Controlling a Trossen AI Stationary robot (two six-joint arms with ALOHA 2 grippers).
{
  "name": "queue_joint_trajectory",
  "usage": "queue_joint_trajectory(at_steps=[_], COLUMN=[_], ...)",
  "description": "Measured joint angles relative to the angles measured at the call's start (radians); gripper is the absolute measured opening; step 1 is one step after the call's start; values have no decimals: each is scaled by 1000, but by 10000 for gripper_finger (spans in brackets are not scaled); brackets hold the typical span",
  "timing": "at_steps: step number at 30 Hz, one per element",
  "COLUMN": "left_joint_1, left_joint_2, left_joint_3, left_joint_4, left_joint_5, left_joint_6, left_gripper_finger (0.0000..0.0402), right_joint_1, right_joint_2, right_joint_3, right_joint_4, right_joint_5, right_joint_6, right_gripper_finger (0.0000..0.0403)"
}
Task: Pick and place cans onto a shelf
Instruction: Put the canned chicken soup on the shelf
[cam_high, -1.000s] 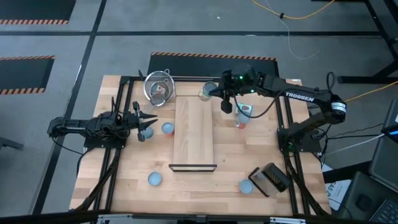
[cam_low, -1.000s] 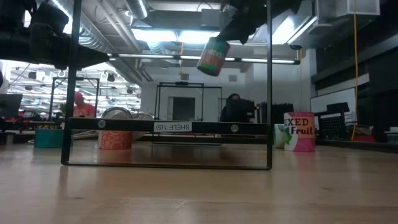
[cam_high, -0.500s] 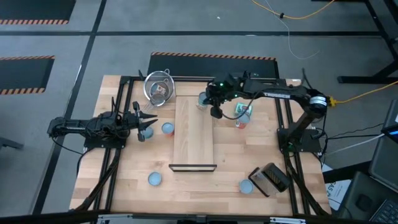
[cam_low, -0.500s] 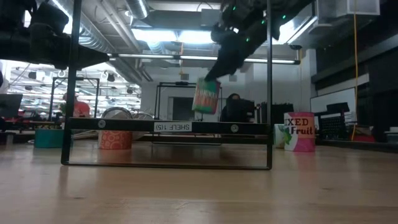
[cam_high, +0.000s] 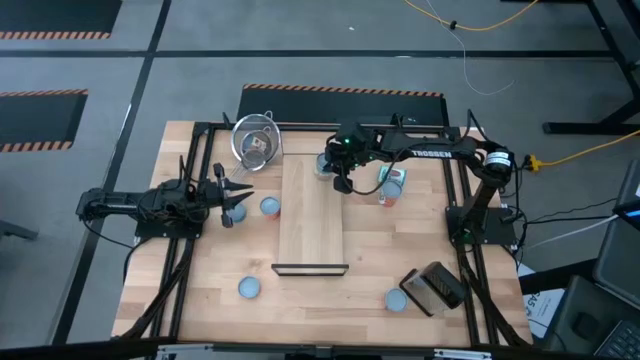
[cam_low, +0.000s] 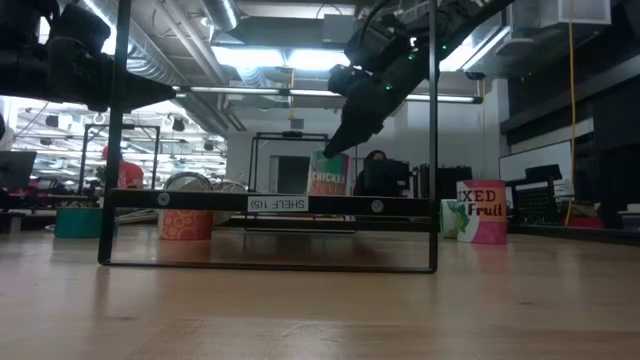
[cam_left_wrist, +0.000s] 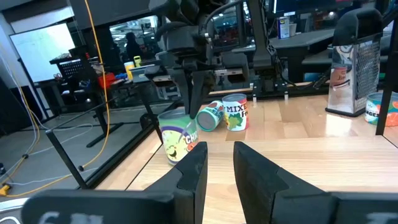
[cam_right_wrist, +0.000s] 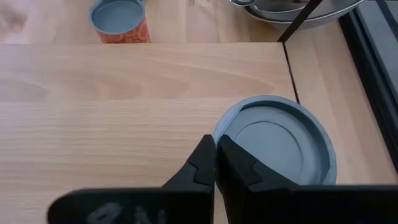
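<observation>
Tabletop (cam_high: 400, 250) carries the loose cans (cam_high: 248, 288), while one can (cam_right_wrist: 273, 146), rim-pinched by the closed right gripper (cam_right_wrist: 216, 146), meets the shelf's (cam_high: 312, 215) 1 o'clock corner; the left gripper (cam_high: 235, 200) waits at 9 o'clock, slightly parted and empty.

right arm (cam_high: 425, 153): "TROSSEN" in white | shelf front bar label (cam_low: 277, 203): "SHELF 1(5)" | can on the shelf (cam_low: 329, 174): "CHICKE…", cut off | pink can (cam_low: 482, 212) beside the shelf: "XED Fruit" | upright can (cam_left_wrist: 236, 113) in left wrist view: "MIX…", partly legible
</observation>
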Motion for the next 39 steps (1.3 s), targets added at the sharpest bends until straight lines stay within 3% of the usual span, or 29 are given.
queue_joint_trajectory(at_steps=[39], left_joint_1=[0], left_joint_2=[0], left_joint_3=[0], left_joint_4=[0], left_joint_5=[0], left_joint_6=[0], left_gripper_finger=[72], right_joint_1=[-3], right_joint_2=[1], right_joint_3=[0], right_joint_4=[-1], right_joint_5=[16], right_joint_6=[3], right_gripper_finger=[33])
